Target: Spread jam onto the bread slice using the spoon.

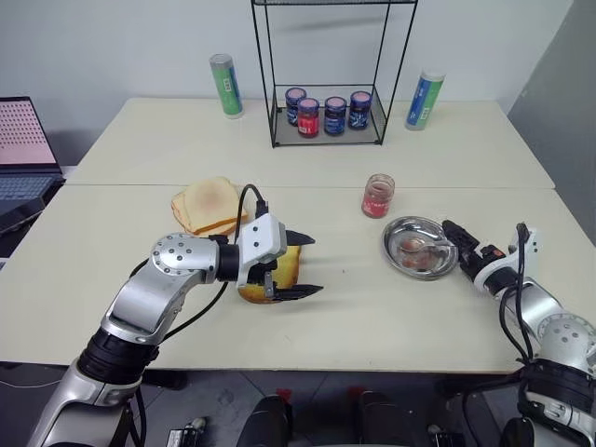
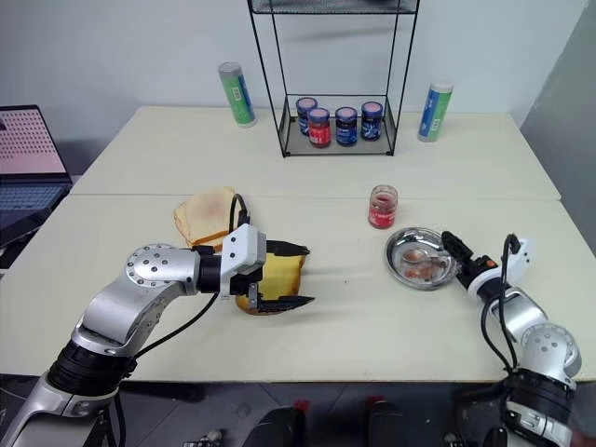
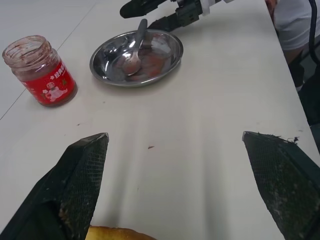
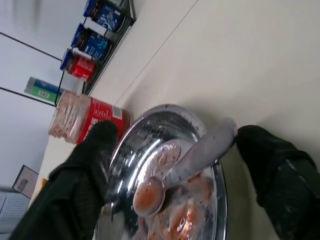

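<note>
The golden-yellow bread slice point(image 1: 285, 266) lies flat near the table's front edge. My left gripper point(image 1: 315, 264) is open and hovers well above the slice, its black fingers pointing right, past the slice's right edge. Further back, at the middle right, stands the clear lidless jam jar point(image 1: 378, 196). Just in front of the jar, the silver spoon point(image 1: 425, 246) rests in a small steel dish point(image 1: 419, 220), its bowl smeared red. At the dish's right rim my right gripper point(image 1: 456, 239) is open, and the spoon's handle point(image 4: 212, 146) lies between its fingers point(image 4: 87, 172).
A stack of paler bread slices point(image 1: 210, 205) lies just behind the left gripper. At the back a black wire rack point(image 1: 328, 112) holds several lidded jars, with a green can point(image 1: 225, 86) to its left and another can point(image 1: 425, 100) to its right. A laptop point(image 1: 23, 149) sits far left.
</note>
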